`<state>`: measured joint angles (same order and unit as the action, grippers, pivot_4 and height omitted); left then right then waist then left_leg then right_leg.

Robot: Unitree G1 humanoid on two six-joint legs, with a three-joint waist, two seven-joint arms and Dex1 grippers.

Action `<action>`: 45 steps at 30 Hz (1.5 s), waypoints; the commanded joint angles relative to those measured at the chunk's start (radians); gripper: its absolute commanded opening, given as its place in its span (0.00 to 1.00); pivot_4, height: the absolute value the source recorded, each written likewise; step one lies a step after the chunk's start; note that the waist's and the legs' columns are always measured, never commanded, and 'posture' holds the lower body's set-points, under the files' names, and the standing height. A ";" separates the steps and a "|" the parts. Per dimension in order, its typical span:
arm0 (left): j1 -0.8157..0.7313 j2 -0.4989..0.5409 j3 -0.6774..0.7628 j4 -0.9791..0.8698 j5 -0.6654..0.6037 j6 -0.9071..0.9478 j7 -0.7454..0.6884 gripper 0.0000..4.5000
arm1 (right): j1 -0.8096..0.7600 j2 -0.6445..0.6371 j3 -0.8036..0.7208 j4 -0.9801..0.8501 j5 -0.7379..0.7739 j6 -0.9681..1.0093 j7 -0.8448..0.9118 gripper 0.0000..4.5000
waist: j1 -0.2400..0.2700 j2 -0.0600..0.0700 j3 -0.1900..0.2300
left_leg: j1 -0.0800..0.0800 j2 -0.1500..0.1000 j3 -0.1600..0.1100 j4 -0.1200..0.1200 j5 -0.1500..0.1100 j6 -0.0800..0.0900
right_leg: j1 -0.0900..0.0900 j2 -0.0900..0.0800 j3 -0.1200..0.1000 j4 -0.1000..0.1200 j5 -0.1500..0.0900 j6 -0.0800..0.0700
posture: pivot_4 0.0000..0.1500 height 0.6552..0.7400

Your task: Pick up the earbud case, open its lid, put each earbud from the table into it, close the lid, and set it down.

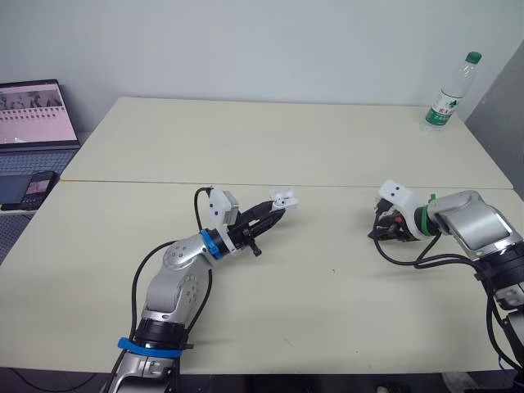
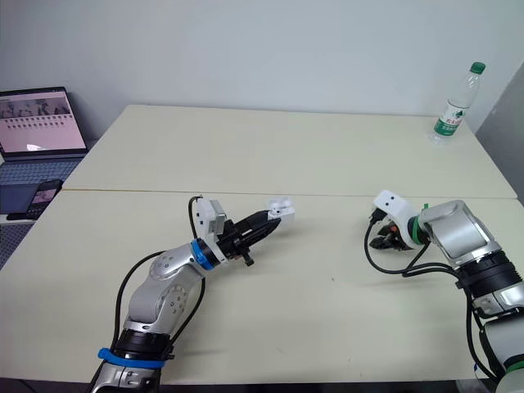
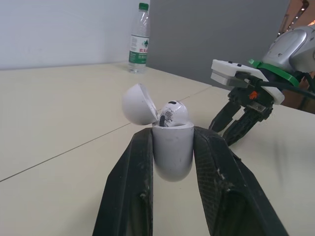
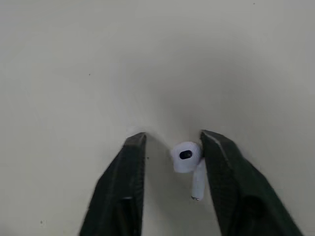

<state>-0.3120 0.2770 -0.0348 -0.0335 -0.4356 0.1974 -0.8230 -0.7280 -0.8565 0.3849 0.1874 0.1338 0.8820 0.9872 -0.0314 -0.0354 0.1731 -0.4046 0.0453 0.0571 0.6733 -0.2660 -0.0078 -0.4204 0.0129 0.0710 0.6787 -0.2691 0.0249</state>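
Above the beige counter (image 1: 327, 147) the left pincer (image 1: 271, 215) grips a rounded white earbud case (image 3: 171, 152) with open lid (image 3: 138, 103); the right pincer (image 4: 173, 136) stands open around a white earbud (image 4: 186, 156).

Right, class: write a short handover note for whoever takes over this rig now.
Left claw: shut on the earbud case, lid open, first earbud seated inside.
Right claw: open, straddling the second earbud on the table, not yet gripping.
Done: case lifted, lid opened, first earbud in.
Left: grasp second earbud, insert it, close lid, set case down.
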 commanded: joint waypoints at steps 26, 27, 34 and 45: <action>-0.022 -0.017 -0.012 -0.003 -0.001 -0.021 -0.005 0.19 | 0.135 -0.091 -0.145 -0.217 0.010 0.064 0.006 0.53 | 0.000 0.000 0.000 | -0.002 0.000 0.000 0.003 0.000 0.000 | 0.000 0.001 0.000 0.001 0.000 0.000 | 1.00 0.95; -0.022 -0.017 -0.012 -0.002 0.000 -0.022 -0.005 0.19 | 0.131 -0.080 -0.144 -0.208 0.008 0.072 -0.003 0.53 | 0.000 0.000 0.000 | -0.002 0.000 0.000 0.003 0.000 0.000 | 0.000 0.001 0.000 0.001 0.000 0.000 | 1.00 0.95; -0.023 -0.016 -0.013 -0.002 0.002 -0.024 -0.003 0.19 | 0.111 -0.029 -0.148 -0.146 0.014 0.116 -0.026 0.53 | 0.000 0.000 0.000 | -0.001 0.000 0.000 0.004 0.000 0.000 | 0.000 0.001 0.000 0.001 0.000 0.000 | 1.00 0.95; -0.020 -0.015 -0.012 -0.001 0.004 -0.028 0.005 0.19 | 0.103 -0.016 -0.157 -0.134 0.022 0.126 -0.032 0.10 | 0.000 0.000 0.000 | -0.002 0.000 -0.001 0.004 0.000 0.000 | 0.000 0.001 0.000 0.001 0.000 0.000 | 1.00 0.95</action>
<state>-0.3216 0.2672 -0.0530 -0.0220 -0.4304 0.1886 -0.8180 -0.6115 -0.8655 0.2554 0.0657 0.1451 1.0067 0.9558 -0.0316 -0.0353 0.1730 -0.4062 0.0456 0.0563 0.6770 -0.2659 -0.0078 -0.4205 0.0138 0.0708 0.6800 -0.2690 0.0250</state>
